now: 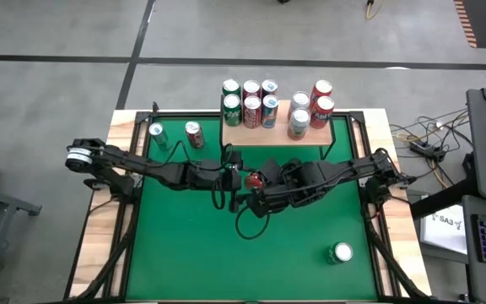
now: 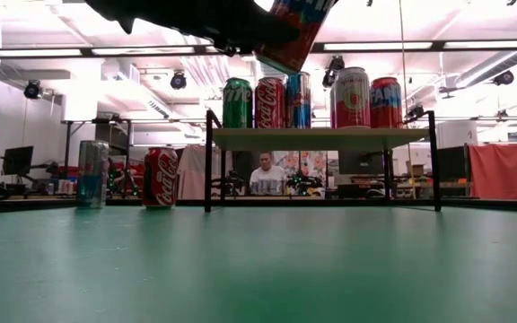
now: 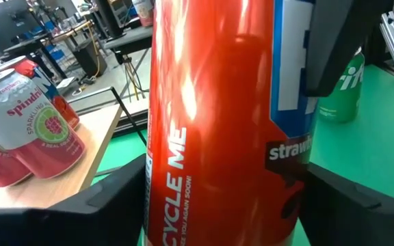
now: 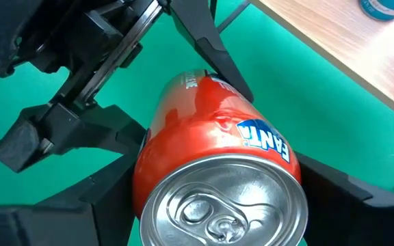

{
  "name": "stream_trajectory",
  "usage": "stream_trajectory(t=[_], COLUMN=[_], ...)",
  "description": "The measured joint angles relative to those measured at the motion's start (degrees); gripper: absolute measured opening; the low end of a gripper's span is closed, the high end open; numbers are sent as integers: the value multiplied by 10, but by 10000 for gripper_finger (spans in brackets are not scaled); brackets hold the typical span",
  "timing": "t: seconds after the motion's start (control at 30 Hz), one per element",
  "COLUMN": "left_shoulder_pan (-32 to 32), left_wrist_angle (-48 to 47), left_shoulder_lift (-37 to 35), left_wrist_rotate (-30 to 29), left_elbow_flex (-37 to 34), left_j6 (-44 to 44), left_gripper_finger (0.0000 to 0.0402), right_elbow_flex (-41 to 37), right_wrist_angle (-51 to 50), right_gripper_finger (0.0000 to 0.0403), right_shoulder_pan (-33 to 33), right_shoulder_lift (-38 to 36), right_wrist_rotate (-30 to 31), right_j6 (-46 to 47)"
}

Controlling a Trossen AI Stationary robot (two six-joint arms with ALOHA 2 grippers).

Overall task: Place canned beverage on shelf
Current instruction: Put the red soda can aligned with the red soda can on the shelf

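Note:
A red Fanta can (image 1: 253, 180) hangs in the air over the middle of the green table, tilted, top toward the right arm. My right gripper (image 4: 217, 212) and my left gripper (image 3: 224, 205) are both shut on it, meeting from opposite sides. In the low view the can (image 2: 296, 31) shows at the top edge. The shelf (image 1: 260, 135), a light wooden board on black legs (image 2: 321, 137), stands at the far edge with several cans upright on it. My left gripper has the can's side walls (image 3: 159, 198) between its two fingers, toward the can's bottom end. It comes about level from the table's left, fingers lying across the can. The can is clear of the table. My right gripper pinches the can's side walls just under the top rim (image 4: 146, 184) between its two fingers. It slants down from the table's right, fingers across the can. The can is lifted clear and tilted, its lid facing this wrist.
A silver-blue can (image 1: 156, 131) and a red cola can (image 1: 194, 133) stand on the felt left of the shelf. A green can (image 1: 341, 252) stands at the near right. A person sits in the room beyond the shelf (image 2: 266, 175).

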Motion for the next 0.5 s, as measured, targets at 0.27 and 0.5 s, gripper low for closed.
stream_trajectory(t=[0.27,0.5], left_shoulder_pan=[0,0], left_wrist_angle=[8,40], left_shoulder_lift=[-1,-3], left_wrist_rotate=[-1,-2], left_elbow_flex=[-1,-9], left_j6=[4,9], left_gripper_finger=[282,282], right_elbow_flex=[0,0], right_wrist_angle=[4,9], right_gripper_finger=[335,351], right_shoulder_pan=[0,0], right_shoulder_lift=[0,-20], right_wrist_rotate=[-6,-6], right_j6=[-2,3])
